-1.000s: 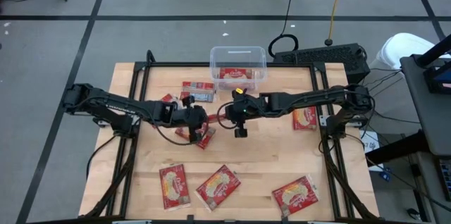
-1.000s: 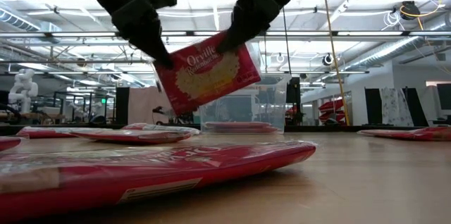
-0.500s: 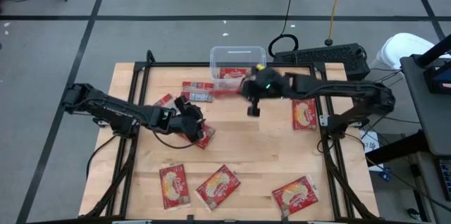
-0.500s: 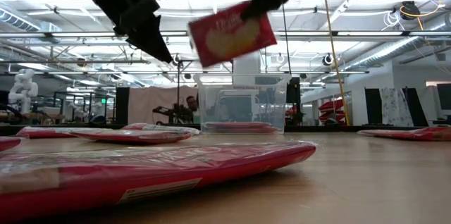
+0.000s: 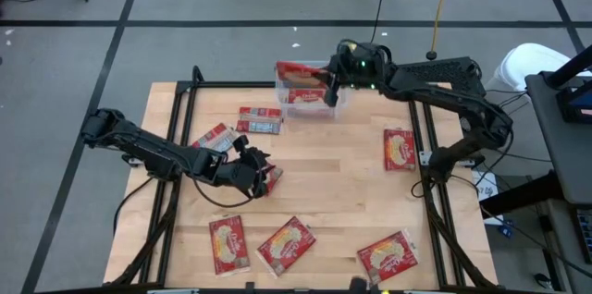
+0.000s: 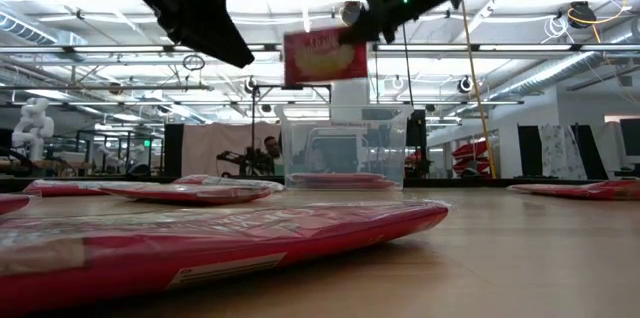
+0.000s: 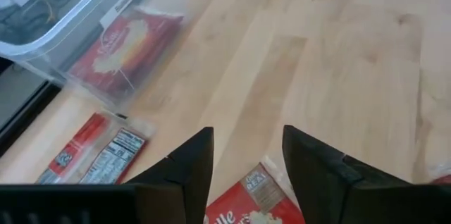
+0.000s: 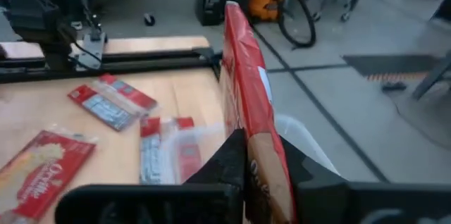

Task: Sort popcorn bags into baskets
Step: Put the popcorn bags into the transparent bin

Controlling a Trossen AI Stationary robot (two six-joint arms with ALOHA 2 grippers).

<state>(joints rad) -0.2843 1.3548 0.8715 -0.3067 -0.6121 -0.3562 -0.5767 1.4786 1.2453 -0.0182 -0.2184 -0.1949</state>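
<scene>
Tub (image 5: pixel 313 89) at desk's far edge: one bag (image 7: pixel 124 46) inside; another bag (image 5: pixel 302 78) gripped above by right pincer (image 5: pixel 329 81). Left pincer (image 7: pixel 243 155) seen open.

Red-yellow popcorn bag (image 5: pixel 302 78) held above clear tub (image 5: pixel 289 100); others flat on table.
</scene>
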